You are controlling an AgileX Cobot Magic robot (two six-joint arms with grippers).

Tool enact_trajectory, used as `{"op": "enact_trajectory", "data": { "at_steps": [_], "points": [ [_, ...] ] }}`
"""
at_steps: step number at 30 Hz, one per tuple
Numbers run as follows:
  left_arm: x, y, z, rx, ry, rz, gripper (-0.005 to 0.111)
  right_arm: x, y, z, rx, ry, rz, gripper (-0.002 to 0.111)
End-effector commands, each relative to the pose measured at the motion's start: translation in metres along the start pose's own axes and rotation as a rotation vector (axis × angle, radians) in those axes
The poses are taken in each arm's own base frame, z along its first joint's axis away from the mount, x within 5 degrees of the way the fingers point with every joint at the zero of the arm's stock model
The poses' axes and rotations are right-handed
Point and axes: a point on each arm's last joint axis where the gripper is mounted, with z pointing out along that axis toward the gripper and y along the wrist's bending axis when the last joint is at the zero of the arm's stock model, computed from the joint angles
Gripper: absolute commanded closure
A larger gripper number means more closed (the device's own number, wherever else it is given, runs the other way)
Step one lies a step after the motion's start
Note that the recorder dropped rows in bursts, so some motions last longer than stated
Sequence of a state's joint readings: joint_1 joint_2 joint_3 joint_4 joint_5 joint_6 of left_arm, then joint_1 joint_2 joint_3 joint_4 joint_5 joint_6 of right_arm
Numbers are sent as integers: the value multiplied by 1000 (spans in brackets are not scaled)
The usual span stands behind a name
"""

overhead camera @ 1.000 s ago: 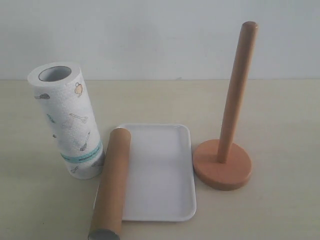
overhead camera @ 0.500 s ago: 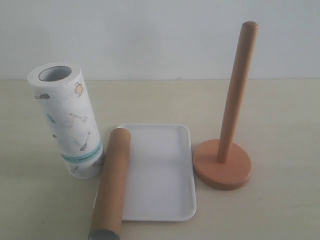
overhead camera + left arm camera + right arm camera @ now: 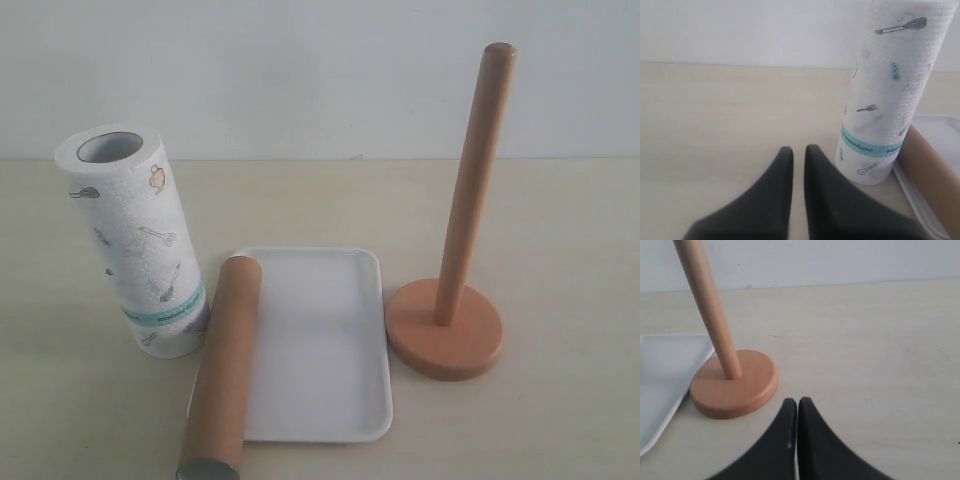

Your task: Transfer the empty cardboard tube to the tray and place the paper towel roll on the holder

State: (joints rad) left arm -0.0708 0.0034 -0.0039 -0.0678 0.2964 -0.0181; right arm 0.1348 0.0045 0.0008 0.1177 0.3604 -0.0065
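Note:
The paper towel roll (image 3: 140, 240) stands upright at the left, its teal band near the table. The empty cardboard tube (image 3: 225, 370) lies along the left rim of the white tray (image 3: 320, 340), leaning against the roll's foot. The wooden holder (image 3: 445, 330) stands right of the tray, its post bare. Neither gripper shows in the exterior view. My left gripper (image 3: 799, 150) hovers low beside the roll (image 3: 885, 95), its fingers nearly together and empty, with the tube (image 3: 930, 175) beyond. My right gripper (image 3: 798, 401) is shut and empty, just short of the holder's base (image 3: 735, 385).
A pale wooden table top (image 3: 560, 240) carries everything, with a white wall (image 3: 300, 70) behind it. The tray's corner (image 3: 665, 370) lies beside the holder's base in the right wrist view.

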Motion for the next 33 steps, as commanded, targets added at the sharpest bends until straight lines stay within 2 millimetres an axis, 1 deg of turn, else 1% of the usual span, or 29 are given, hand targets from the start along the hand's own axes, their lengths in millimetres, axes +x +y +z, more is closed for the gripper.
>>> {"op": "enact_trajectory", "data": {
  "at_steps": [1, 3, 6, 33],
  "points": [
    [1, 0, 0, -4, -1, -2, 99, -1, -1, 0, 19, -7, -23, 108],
    [1, 0, 0, -4, -1, -2, 99, -1, -4, 0, 69, -12, -19, 108],
    [1, 0, 0, -4, -1, -2, 99, -1, -6, -1, 100, -13, -11, 108],
    [1, 0, 0, -4, -1, -2, 99, 0, -5, 0, 97, -5, 7, 108]
  ]
}}
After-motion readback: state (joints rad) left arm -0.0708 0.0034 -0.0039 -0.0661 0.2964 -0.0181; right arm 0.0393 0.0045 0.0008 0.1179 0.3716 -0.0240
